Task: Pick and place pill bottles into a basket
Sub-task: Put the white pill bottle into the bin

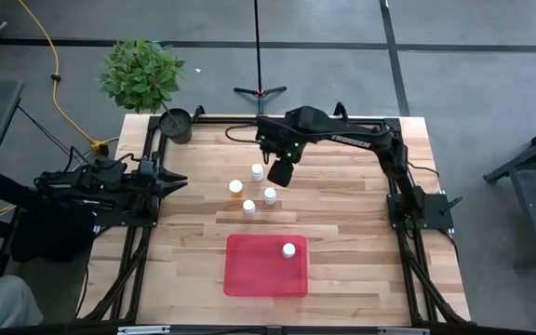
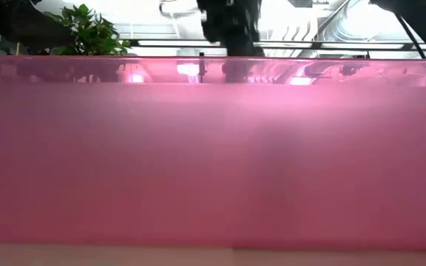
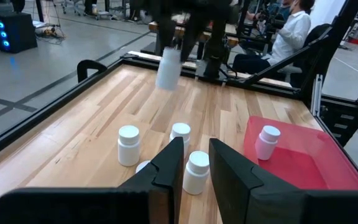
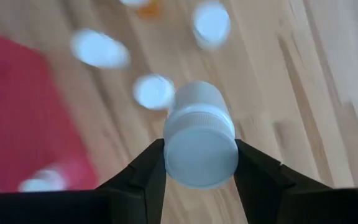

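My right gripper (image 1: 280, 174) hangs above the table's far middle, shut on a white pill bottle (image 3: 168, 68). Several more pill bottles stand on their bases on the wood just left of and nearer than it: one (image 1: 258, 172), an orange-bodied one (image 1: 236, 188), one (image 1: 270, 195) and one (image 1: 248, 207). Another bottle (image 1: 288, 249) stands inside the red basket (image 1: 249, 274) near the table's front. My left gripper (image 1: 180, 181) waits part open at the table's left side, pointing toward the bottles. My right gripper pinches the bottle's ribbed white cap (image 4: 201, 155) between its two fingers (image 4: 149, 169), one on each side. The fingers come from above and point down. The bottle hangs upright below them, its body (image 4: 197, 99) lifted clear of the table.
A potted plant (image 1: 142, 74) and a dark round pot (image 1: 177, 124) stand at the far left corner. The basket's wall (image 2: 213, 162) fills the low view. Bare wood lies right of the bottles and the basket. A person sits beyond the table's right edge (image 3: 291, 31).
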Motion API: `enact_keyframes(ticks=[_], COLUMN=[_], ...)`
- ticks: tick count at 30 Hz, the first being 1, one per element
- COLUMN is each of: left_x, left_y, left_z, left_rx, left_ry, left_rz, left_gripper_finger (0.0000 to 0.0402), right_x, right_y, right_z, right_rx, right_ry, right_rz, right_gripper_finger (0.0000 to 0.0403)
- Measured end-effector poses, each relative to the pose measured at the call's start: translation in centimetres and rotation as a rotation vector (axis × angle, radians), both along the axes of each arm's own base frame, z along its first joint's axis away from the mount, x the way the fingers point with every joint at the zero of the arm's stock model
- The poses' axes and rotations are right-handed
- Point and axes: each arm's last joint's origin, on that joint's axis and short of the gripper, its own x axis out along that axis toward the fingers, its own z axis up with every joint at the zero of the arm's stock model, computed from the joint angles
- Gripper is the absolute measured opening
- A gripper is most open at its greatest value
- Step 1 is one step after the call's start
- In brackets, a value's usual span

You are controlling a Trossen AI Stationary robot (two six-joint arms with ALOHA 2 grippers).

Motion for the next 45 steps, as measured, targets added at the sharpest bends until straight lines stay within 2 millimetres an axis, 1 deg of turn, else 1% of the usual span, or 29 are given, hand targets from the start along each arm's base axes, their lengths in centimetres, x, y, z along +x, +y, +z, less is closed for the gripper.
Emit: enact_keyframes(ticks=[3,5,8,17,22,28,31,36,40,45], left_x=[0.0,0.0,0.0,0.0,0.0,0.0,0.0,0.0,0.0,0.0], left_y=[0.0,0.0,0.0,0.0,0.0,0.0,0.0,0.0,0.0,0.0], left_z=[0.0,0.0,0.0,0.0,0.0,0.0,0.0,0.0,0.0,0.0], left_rx=[0.0,0.0,0.0,0.0,0.0,0.0,0.0,-0.001,-0.005,-0.023], left_ry=[0.0,0.0,0.0,0.0,0.0,0.0,0.001,0.001,0.002,-0.001], left_rz=[0.0,0.0,0.0,0.0,0.0,0.0,0.0,0.0,0.001,0.004], left_gripper_finger=[0.0111,0.0111,0.0111,0.0111,0.0111,0.0111,0.0111,0.0111,0.0111,0.0111], right_x=[0.1,-0.1,-0.2,0.6,0.8,1.0,1.3,2.2,3.2,4.0], right_y=[1.3,2.4,4.3,10.3,13.5,16.8,18.3,20.9,22.4,23.4], right_z=[2.7,3.7,4.4,4.9,4.9,4.6,3.9,1.4,-1.7,-6.2], right_rx=[0.025,0.058,0.115,0.151,0.146,0.147,0.149,0.162,0.162,0.138], right_ry=[-0.108,-0.188,-0.251,-0.32,-0.345,-0.368,-0.361,-0.289,-0.195,-0.007], right_rz=[0.027,0.054,0.097,0.19,0.203,0.206,0.203,0.202,0.186,0.13], right_gripper_finger=[0.0147,0.0147,0.0147,0.0147,0.0147,0.0147,0.0147,0.0147,0.0147,0.0147])
